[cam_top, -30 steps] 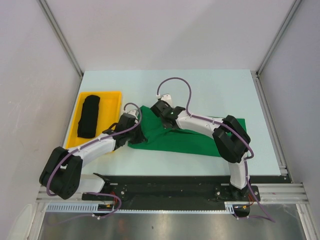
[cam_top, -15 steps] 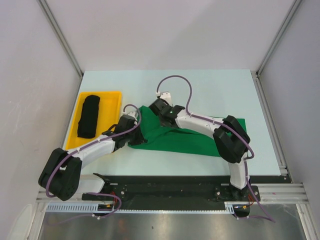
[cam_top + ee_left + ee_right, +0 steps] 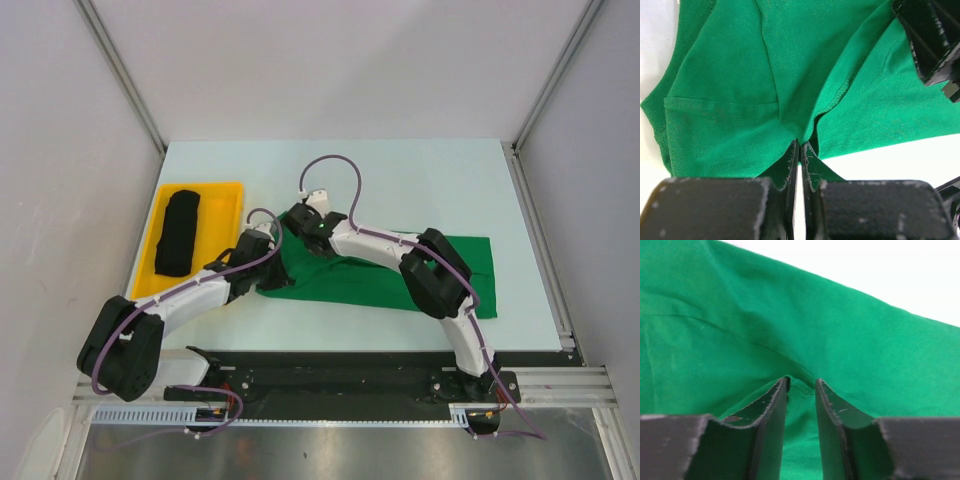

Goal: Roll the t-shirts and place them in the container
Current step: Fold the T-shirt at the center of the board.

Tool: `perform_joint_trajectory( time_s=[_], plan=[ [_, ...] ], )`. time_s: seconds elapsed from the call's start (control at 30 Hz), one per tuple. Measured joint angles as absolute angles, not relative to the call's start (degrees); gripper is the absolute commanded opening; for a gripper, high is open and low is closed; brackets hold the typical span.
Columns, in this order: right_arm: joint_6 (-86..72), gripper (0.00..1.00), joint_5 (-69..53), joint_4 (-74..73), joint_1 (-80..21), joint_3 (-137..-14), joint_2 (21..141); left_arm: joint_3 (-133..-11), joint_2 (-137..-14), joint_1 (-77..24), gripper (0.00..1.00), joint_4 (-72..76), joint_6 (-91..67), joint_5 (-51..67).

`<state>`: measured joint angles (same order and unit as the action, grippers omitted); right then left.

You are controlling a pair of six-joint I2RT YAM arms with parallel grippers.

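The bright green t-shirt (image 3: 340,285) lies spread across the middle of the table, bunched up at its left end. My left gripper (image 3: 270,245) is shut on a fold of that end; in the left wrist view the green cloth (image 3: 740,75) is pinched between the closed tips (image 3: 801,143). My right gripper (image 3: 293,222) stands just beyond it over the same end. In the right wrist view its jaws (image 3: 801,381) are open, tips resting on the green cloth (image 3: 840,325), which shows through the gap. The black t-shirt (image 3: 180,232) lies rolled in the tray.
A yellow tray (image 3: 222,215) sits at the table's left side, close to my left arm. The right gripper's black body (image 3: 927,35) shows at the top right of the left wrist view. Grey walls close in the table on three sides.
My right gripper has opened and let go of the green cloth, and the right arm has shifted left. The left gripper has kept its hold and place.
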<state>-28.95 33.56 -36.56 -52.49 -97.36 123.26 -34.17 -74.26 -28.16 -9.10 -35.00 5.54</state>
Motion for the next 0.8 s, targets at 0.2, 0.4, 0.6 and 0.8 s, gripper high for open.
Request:
perform_joint_trajectory(
  time_s=[0.2, 0.4, 0.6, 0.8],
  plan=[
    [-29.52, 0.12, 34.52, -37.32, -52.4, -97.34, 123.26, -34.17, -74.7, -28.16, 0.07, -8.91, -35.0, 5.54],
    [-30.13, 0.09, 34.65, -37.47, -52.4, -94.85, 122.23, -34.17, -74.72, -28.16, 0.04, -8.82, -35.0, 5.28],
    [-31.38, 0.08, 33.78, -37.41, -52.38, -89.36, 116.09, -34.17, -74.67, -28.16, 0.04, -8.93, -35.0, 4.6],
    [-33.54, 0.08, 30.89, -36.16, -52.4, -83.11, 107.87, -34.17, -74.54, -28.16, 0.04, -9.21, -34.98, 4.43]
  ],
)
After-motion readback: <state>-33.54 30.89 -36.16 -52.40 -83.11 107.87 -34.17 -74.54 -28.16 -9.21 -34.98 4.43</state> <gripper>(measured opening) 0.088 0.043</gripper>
